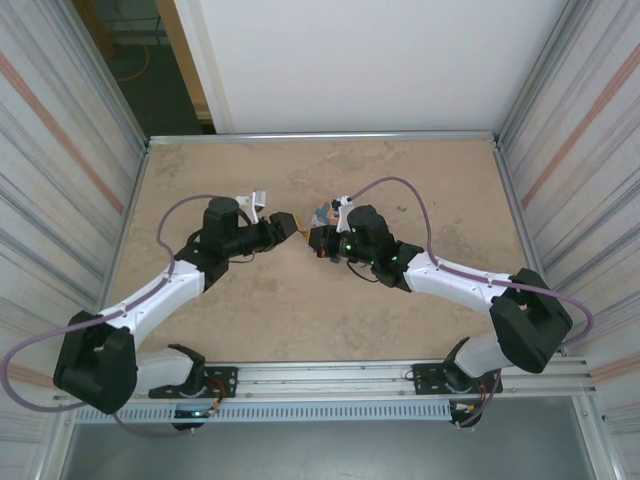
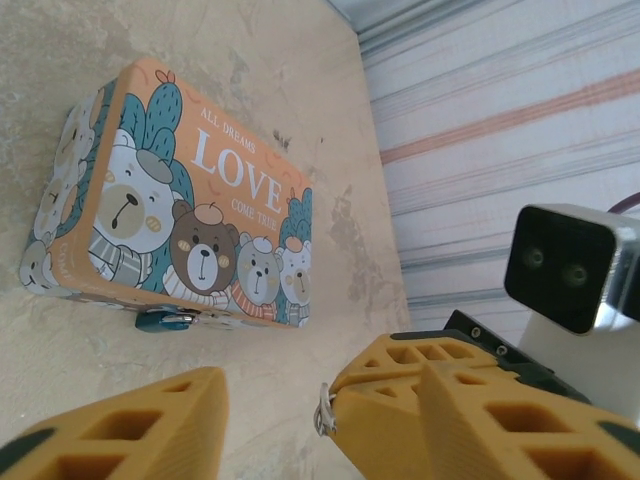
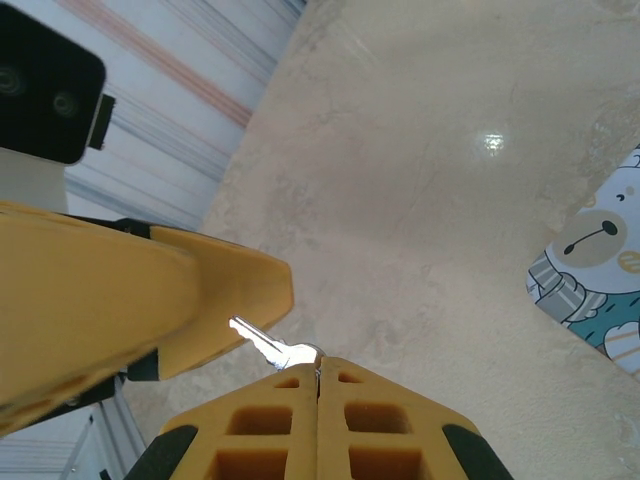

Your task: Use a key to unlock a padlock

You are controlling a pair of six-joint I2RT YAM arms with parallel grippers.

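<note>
LOVE box (image 2: 200, 190) sat on the table (image 1: 430, 300), ahead of the left gripper (image 1: 288, 226), whose jaws stood part open, nothing gripped as far as I could tell. Beside it the right gripper (image 3: 318, 378) was pinched tight on the key (image 3: 262, 342), blade poking toward the left gripper. The padlock (image 2: 165, 320) lay against the box's near side, long axis along that edge, beyond both fingertips, right arm seemingly nearer

Box (image 2: 200, 190) backs padlock (image 2: 165, 320), blocking far side; table (image 2: 80, 340) in front of padlock open
</note>
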